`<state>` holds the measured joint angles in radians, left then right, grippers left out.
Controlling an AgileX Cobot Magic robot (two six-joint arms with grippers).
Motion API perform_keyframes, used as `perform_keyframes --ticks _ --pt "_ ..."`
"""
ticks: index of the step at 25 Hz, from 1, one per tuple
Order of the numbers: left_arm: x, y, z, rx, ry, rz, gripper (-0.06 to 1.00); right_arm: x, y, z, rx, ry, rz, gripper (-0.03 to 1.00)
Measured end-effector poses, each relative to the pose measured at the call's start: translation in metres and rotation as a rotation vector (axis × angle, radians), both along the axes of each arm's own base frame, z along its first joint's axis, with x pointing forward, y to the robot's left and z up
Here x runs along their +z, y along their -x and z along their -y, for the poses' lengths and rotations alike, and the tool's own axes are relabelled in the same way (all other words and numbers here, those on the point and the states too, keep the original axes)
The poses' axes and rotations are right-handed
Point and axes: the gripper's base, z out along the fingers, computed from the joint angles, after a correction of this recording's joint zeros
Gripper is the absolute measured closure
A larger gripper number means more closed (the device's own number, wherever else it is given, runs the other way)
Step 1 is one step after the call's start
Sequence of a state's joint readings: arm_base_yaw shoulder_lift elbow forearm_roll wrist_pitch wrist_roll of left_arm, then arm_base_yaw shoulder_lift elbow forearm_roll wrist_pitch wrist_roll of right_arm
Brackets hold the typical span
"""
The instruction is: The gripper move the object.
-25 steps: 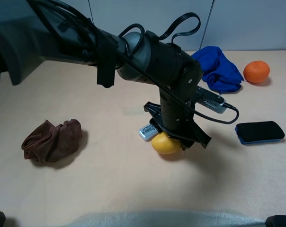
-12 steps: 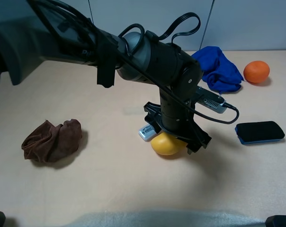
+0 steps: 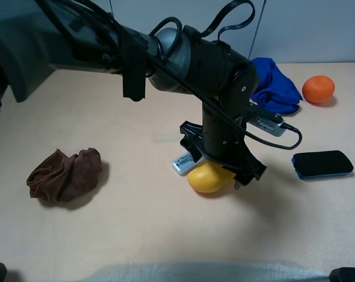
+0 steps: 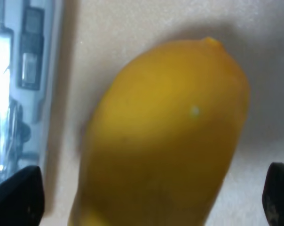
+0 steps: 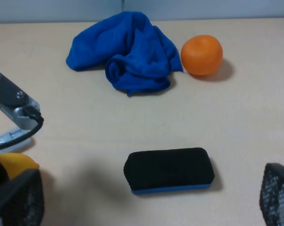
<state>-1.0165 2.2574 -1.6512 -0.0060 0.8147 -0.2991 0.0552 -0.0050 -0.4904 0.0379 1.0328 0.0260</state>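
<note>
My left gripper (image 3: 224, 167) hangs straight down over the lemon (image 3: 208, 179). It's released: in the left wrist view both dark fingertips (image 4: 15, 195) stand wide apart, 1 on each side of the fruit, with bare table showing between each tip and the peel. The lemon lies on the table (image 3: 136, 235) directly under the gripper, between the 2 fingers, and nothing is gripping it.

Versus 1 s ago, the left wrist has come up a little and swung, and the cable loop on top sits higher. More of the lemon shows under the gripper. The lemon itself has barely shifted.

Just beside the lemon, on 1 finger's side, is a small white device (image 3: 181, 163); I can't tell if they touch. A black eraser (image 3: 322, 164) with a blue base lies off to the other side of the gripper, apart from it. A brown cloth (image 3: 64, 174) is well away, on the side opposite the eraser. Beyond the gripper, toward the far wall, there's a blue cloth (image 3: 274, 85), and an orange (image 3: 318, 89) just past it.

Those 4 haven't moved since the earlier frames.

My right gripper (image 5: 146, 201) is spread too, holding nothing, with its 2 mesh-padded tips at the corners of its own view. The eraser is just ahead of it.
</note>
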Motion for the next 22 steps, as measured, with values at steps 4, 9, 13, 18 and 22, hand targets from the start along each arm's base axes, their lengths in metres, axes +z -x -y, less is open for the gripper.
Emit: perform_keyframes --ticks 4,9,13,18,22 --pt "0.013 0.001 -0.001 -0.002 -0.003 -0.003 0.0 0.0 0.0 0.0 0.0 0.0 0.0 0.27" --pt "0.039 0.004 -0.005 -0.008 0.002 0.005 0.0 0.0 0.0 0.0 0.0 0.0 0.0 0.27" --pt "0.062 0.006 -0.013 -0.02 -0.016 0.021 0.0 0.0 0.0 0.0 0.0 0.0 0.0 0.27" --pt "0.093 0.009 -0.026 -0.022 -0.03 0.035 0.0 0.0 0.0 0.0 0.0 0.0 0.0 0.27" --pt "0.118 0.008 -0.042 -0.05 -0.041 0.047 0.0 0.0 0.0 0.0 0.0 0.0 0.0 0.27"
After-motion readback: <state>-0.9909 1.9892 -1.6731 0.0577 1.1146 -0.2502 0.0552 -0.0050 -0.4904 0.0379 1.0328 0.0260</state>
